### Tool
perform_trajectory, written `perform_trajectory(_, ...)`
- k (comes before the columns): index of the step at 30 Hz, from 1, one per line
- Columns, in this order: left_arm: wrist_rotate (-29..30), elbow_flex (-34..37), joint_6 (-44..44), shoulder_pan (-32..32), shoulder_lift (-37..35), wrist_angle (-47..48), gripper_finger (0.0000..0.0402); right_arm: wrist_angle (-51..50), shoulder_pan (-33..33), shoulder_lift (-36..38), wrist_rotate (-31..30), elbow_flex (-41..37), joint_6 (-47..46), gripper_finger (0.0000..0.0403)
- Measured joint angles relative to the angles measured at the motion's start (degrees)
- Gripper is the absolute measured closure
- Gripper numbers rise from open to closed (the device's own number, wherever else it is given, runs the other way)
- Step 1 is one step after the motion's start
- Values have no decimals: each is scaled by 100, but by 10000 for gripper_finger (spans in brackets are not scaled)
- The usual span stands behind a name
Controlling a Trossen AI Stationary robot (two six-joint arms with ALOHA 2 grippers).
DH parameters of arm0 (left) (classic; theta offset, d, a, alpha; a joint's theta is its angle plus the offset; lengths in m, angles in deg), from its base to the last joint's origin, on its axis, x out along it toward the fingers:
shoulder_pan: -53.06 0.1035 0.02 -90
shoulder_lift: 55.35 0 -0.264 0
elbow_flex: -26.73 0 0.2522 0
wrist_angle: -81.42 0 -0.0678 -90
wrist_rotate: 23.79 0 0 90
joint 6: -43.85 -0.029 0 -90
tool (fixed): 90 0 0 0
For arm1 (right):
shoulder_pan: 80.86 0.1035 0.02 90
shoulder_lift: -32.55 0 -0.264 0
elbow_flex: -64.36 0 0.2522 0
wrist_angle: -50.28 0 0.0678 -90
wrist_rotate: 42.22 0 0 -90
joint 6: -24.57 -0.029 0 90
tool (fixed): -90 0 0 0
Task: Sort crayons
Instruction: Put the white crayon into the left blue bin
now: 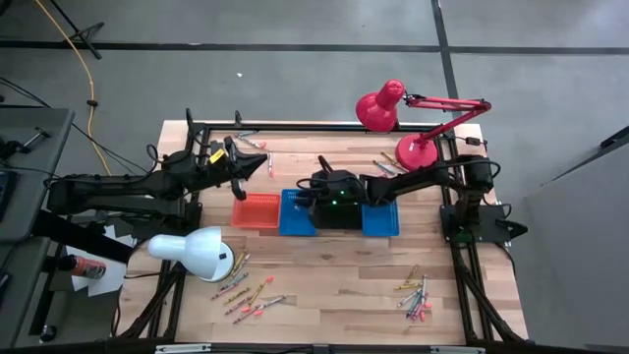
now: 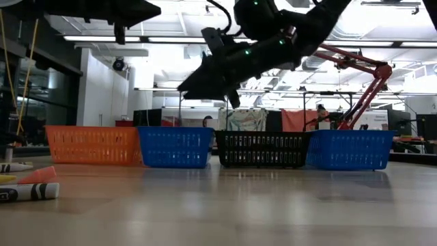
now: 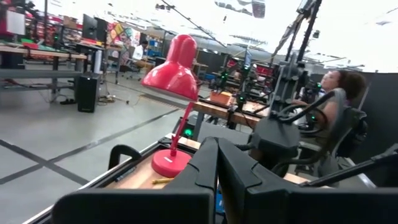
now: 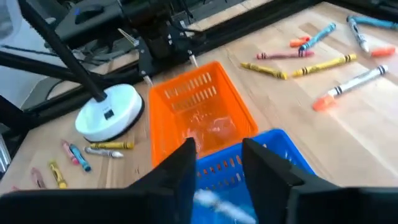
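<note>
Crayons (image 1: 418,295) lie scattered across table (image 1: 334,285). Right gripper (image 4: 217,163) fingers apart over blue basket (image 4: 261,174); pale crayon dropping, could bounce out. Left gripper (image 3: 216,163) fingers together, waiting raised near the table's far-left corner.

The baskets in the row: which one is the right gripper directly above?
The blue basket next to the orange basket. The right gripper hangs open over it; the black basket and the other blue one lie farther along.

Right claw (image 2: 205,78) above blue basket (image 2: 174,147); crayons (image 2: 27,184) foreground.
</note>
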Motion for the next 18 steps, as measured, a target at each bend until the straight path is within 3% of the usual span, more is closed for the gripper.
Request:
perform_trajectory(4, 91, 0, 0, 1, 0, 0, 401, -706, -46, 132, 363, 320, 360, 238)
perform_trajectory(8, 104, 2, 0, 3, 0, 20, 401, -1682, -145, 793, 518, 503, 900, 223)
perform_trajectory(11, 311, 2, 100, 2, 0, 46, 401, -2966, -208, 1426, 205, 488, 1332, 223)
perform_trajectory(14, 895, -24, 630, 90, 55, 167, 394, -4084, -261, 2062, -236, 483, 1561, 222)
perform_trajectory(18, 1065, -730, 1059, 643, 366, 1761, 366, -4436, -274, 2824, -699, 83, 1370, 222)
